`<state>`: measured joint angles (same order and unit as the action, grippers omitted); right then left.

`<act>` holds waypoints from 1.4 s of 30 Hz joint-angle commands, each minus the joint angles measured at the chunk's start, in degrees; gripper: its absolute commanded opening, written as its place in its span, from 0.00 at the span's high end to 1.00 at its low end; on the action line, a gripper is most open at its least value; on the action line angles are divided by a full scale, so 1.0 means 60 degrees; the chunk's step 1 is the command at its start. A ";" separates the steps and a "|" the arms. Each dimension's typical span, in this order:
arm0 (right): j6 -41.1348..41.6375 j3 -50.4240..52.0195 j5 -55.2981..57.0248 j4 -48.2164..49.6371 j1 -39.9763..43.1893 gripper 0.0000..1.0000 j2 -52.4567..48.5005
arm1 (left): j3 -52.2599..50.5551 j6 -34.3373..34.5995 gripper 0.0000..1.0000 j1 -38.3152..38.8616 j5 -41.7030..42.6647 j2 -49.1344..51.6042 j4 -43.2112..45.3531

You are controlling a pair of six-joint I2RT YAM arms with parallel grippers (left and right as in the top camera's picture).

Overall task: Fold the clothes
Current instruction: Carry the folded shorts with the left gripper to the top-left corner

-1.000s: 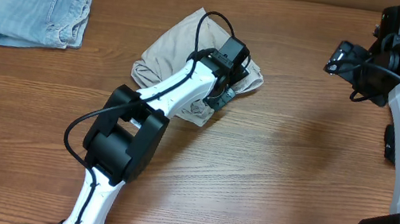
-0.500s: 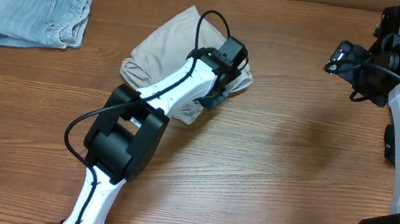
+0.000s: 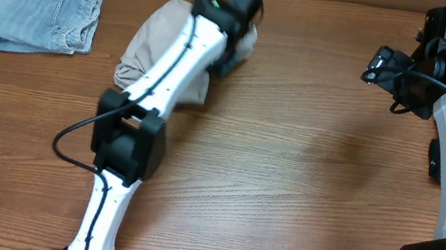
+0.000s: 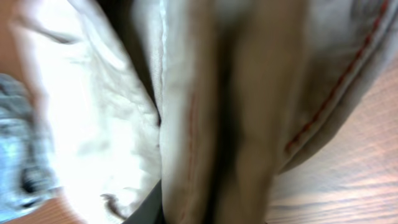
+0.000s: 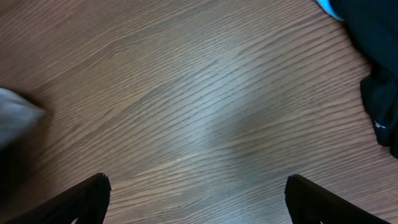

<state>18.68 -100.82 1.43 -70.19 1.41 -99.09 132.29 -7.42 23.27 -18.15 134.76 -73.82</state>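
The brown wood-grain table (image 3: 286,180) spreads across the near side. Farther back, the right gripper (image 5: 199,205) hangs wide open above it, near a black garment (image 5: 379,74). At the far middle, the khaki shorts (image 3: 151,42) hang bunched from the left gripper (image 3: 234,46). Cloth hides its jaws, but they grip the shorts. Folded denim (image 3: 39,11) sits far left.

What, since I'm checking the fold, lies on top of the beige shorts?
The left arm lies across the shorts, its wrist over their far end. The cloth beneath the arm is covered, so folds there cannot be seen.
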 commanded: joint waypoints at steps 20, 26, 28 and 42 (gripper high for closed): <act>-0.0397 0.0055 -0.0018 0.0106 0.0018 0.06 0.0011 | 0.5927 -0.2892 0.96 -0.5056 -0.1963 -0.0229 0.0233; -0.0397 0.0055 -0.0015 0.0040 0.0018 0.06 0.0011 | 0.5759 -0.2914 0.96 -0.6721 -0.0382 -0.0226 0.0976; -0.0393 0.0055 -0.0015 0.0044 0.0018 0.06 0.0011 | 0.5628 -0.2943 0.96 -0.7253 0.0047 -0.0208 0.1297; -0.0364 0.0055 -0.0015 0.0138 0.0018 0.07 0.0011 | 0.1734 -0.3129 0.96 -0.8615 0.3038 -0.0157 0.5096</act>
<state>16.51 -100.82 1.45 -69.84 1.41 -99.09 146.23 -25.12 -30.00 -3.86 134.85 -46.26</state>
